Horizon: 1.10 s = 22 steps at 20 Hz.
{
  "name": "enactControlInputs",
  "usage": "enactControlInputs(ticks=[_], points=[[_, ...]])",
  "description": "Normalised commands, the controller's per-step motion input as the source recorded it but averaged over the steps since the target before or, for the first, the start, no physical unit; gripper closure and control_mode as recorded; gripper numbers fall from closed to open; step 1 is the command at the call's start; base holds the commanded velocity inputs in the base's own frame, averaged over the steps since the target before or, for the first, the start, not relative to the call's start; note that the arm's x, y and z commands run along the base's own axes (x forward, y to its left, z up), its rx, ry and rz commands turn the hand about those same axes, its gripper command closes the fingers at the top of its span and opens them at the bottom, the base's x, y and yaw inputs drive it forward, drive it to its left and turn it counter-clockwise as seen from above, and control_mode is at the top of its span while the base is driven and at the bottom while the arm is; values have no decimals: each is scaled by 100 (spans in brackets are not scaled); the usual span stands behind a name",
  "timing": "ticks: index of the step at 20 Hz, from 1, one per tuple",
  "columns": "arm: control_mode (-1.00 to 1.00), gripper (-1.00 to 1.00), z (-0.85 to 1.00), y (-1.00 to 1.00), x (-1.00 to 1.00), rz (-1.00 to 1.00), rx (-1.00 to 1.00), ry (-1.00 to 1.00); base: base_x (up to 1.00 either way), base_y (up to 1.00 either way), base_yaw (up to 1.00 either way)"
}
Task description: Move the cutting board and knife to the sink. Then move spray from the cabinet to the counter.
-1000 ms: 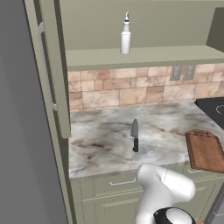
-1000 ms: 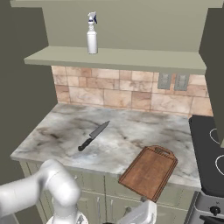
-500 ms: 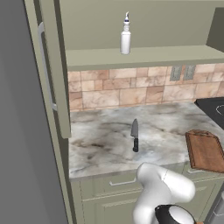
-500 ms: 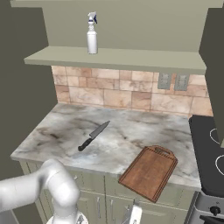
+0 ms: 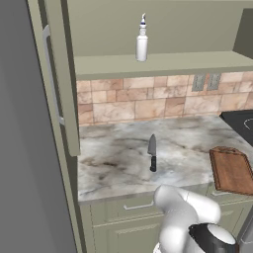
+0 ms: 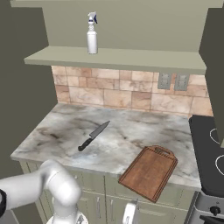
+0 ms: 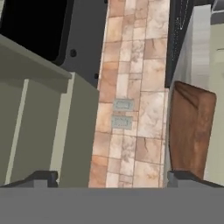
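Cutting board [image 6: 149, 172]: lies flat at the near right of the counter [image 6: 65, 127], its near corner overhanging the counter edge, handle loop at the far short end. Judged rigid, fairly heavy, broad; raised rim probably the only purchase. Best hold looks like the overhanging near edge or the handle loop, pinched across its thickness. In the hand view the board [image 7: 191, 131] sits ahead of one fingertip.

Knife [image 6: 93, 135]: flat on mid-counter, well apart from the board to its left, blade pointing away, black handle nearer. Light, thin, low-lying; take by the handle, blade likely slippery.

Spray [image 6: 92, 33]: upright on the cabinet shelf [image 6: 131, 57] above. Light, slim, tippable; grip the body.

Gripper [image 7: 113, 176]: jaws spread wide, holding nothing, low in front of the counter.
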Motion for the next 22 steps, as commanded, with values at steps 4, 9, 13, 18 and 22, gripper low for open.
enactControlInputs(ticks=[4, 9, 13, 18, 22], points=[[-100, -100, -17, -31, 0, -1, -22, 7, 0, 0, 0], [-100, -100, -13, -29, 0, 0, -14, 13, 0, 0, 0], [-100, -100, -8, -17, 0, 5, -5, 18, 0, 0, 0], [-100, -100, -7, -1, 0, 15, 0, 20, 0, 0, 0], [-100, -100, -5, 0, -3, 18, 3, 21, 0, 0, 0]])
